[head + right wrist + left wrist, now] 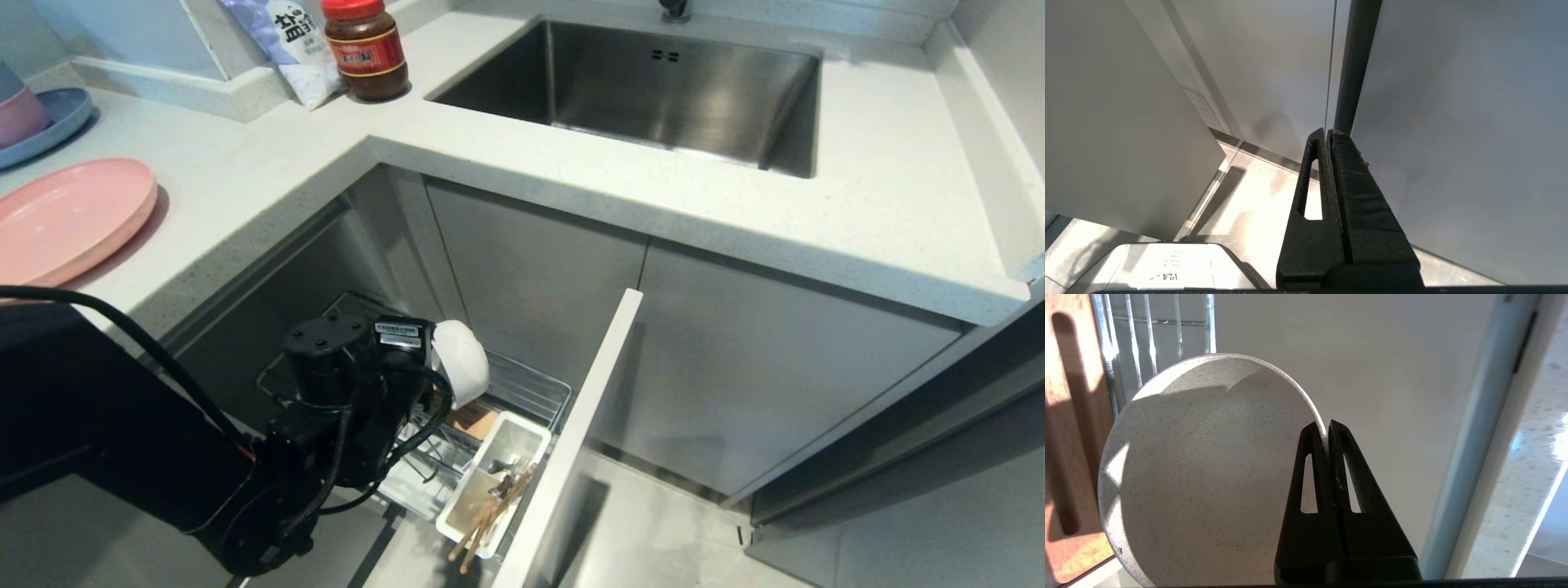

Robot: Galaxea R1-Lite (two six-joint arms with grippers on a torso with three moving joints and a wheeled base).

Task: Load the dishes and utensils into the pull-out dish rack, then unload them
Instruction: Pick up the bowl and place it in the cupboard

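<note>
We see the pull-out dish rack (522, 392) drawn out under the table (571, 180), its front panel (571, 441) edge-on. The white cutlery tray (494, 482) sits just inside that panel w/ chopsticks (490, 514) leaning in it, ends poking past the tray's near rim; dark utensils beside them, can't tell which. Left end effector (1327, 430) pinches the rim of the cream bowl (1208, 469), held tilted on edge above the rack's wire back, wooden strip (1073, 457) beside it. Pink plate (69, 216) lies at the table's left edge. Right end effector (1327, 132) is pressed together, facing cabinet fronts, open floor below
</note>
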